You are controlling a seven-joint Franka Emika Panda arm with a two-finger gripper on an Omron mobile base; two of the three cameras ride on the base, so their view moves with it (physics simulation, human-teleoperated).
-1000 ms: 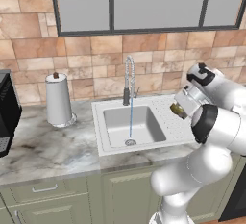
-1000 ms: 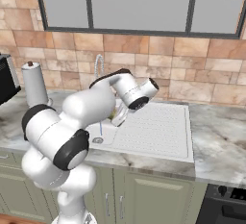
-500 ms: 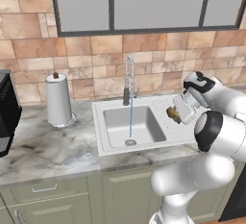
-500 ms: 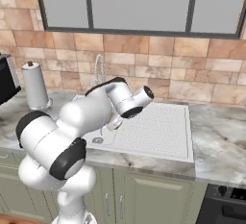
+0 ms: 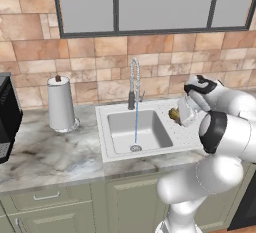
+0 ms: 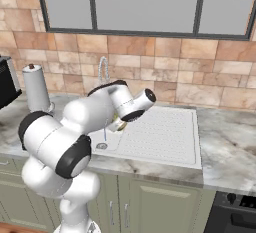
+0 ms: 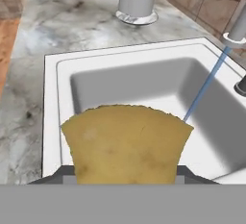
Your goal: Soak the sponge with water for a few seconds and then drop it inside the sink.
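Hand view: sponge point(image 7: 126, 143) in claw, beside water point(image 7: 204, 88).

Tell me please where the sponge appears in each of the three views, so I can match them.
Left base view: sponge, right of centre, in the tool, beside the sink basin.
Right base view: sponge, left of centre, under the arm.
Hand view: sponge, bottom centre.
Shared landmark: the water stream.
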